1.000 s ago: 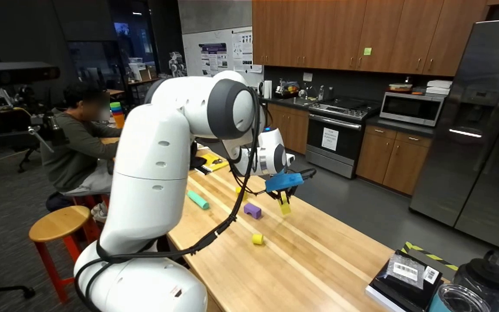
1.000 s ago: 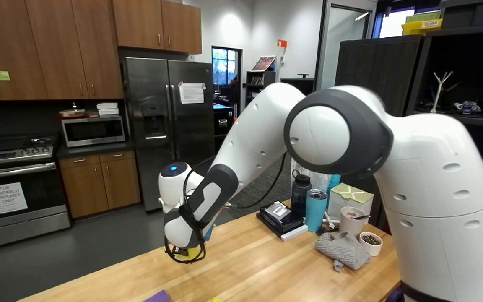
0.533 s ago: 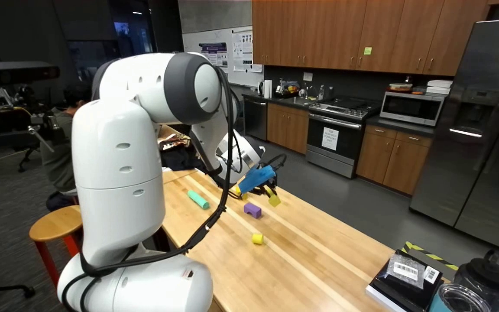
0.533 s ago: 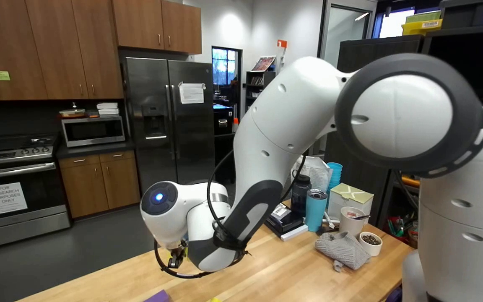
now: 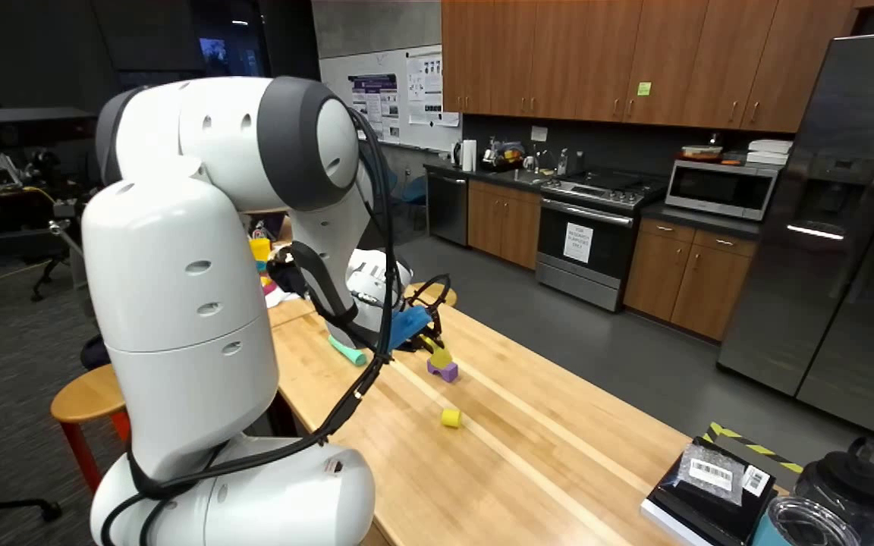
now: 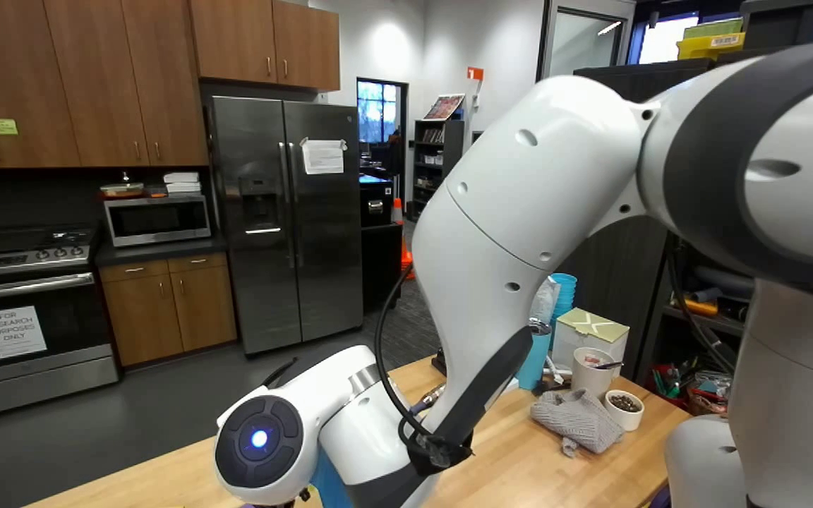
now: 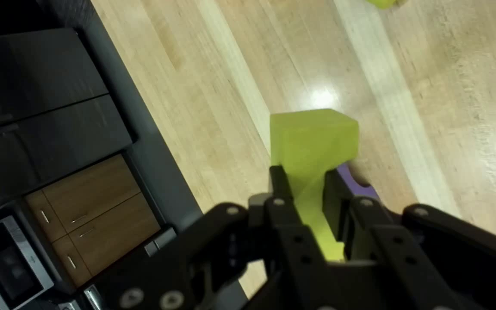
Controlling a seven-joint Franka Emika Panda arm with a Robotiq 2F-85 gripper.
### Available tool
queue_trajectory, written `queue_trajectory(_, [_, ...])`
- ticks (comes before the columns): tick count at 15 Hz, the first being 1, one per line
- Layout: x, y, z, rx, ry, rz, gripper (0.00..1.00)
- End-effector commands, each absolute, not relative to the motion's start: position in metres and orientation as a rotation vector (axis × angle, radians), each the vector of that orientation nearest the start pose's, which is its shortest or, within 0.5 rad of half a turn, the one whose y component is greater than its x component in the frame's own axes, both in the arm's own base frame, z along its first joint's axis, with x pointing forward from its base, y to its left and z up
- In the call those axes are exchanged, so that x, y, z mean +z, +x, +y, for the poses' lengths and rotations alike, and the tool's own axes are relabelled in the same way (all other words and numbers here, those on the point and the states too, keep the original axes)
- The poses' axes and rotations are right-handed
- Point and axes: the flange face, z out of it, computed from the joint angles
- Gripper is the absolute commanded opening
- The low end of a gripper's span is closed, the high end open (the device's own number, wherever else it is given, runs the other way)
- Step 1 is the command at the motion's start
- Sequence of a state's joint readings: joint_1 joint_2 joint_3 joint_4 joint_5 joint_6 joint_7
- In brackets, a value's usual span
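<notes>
A: Begin with the gripper (image 7: 306, 183) in the wrist view. Holding what?

B: Pinching a yellow block (image 7: 317, 140), with the fingers (image 7: 280, 183) brought against opposite sides. Not spread.

A: Why at that spot?

B: Judged to suit the shape: narrower between the fingers, broader just past the fingertips. Likely helped against slipping by that broad end, though not proven from here.

A: Located where?

B: In an exterior view, held over the table (image 5: 528, 440), partly covering a purple block (image 5: 449, 373) along the line of sight. Cannot tell touching from merely near. In the wrist view, note the notched purple edge showing beside one finger.

A: Anything lying loose?

B: Note a yellow cylinder (image 5: 451, 418), well apart from the grip, apparently resting on the curved side, so probably prone to roll if nudged. Add a green cylinder (image 5: 351, 355), also lying down, partly screened by the arm (image 5: 179, 288).

A: And toward the table's end, in an exterior view?

B: Record a grey cloth (image 6: 576, 421), white bowl (image 6: 625, 422), white cup (image 6: 590, 381) and teal tumbler (image 6: 535, 363), bunched near one another. Seemingly grouped as everyday desk things, set apart from the blocks; intent not confirmed.
</notes>
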State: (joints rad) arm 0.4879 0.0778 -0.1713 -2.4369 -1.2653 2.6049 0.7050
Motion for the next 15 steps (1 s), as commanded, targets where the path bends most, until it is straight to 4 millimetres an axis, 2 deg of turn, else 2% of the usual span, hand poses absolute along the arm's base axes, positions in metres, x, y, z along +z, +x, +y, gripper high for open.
queue_trajectory(1, [0.281,0.435,0.177,0.592,2.315,0.871,0.06])
queue_trajectory(7, [0.276,0.432,0.196,0.647,2.056,0.853,0.06])
queue_trajectory(15, [0.259,0.426,0.219,0.626,1.943,0.907,0.06])
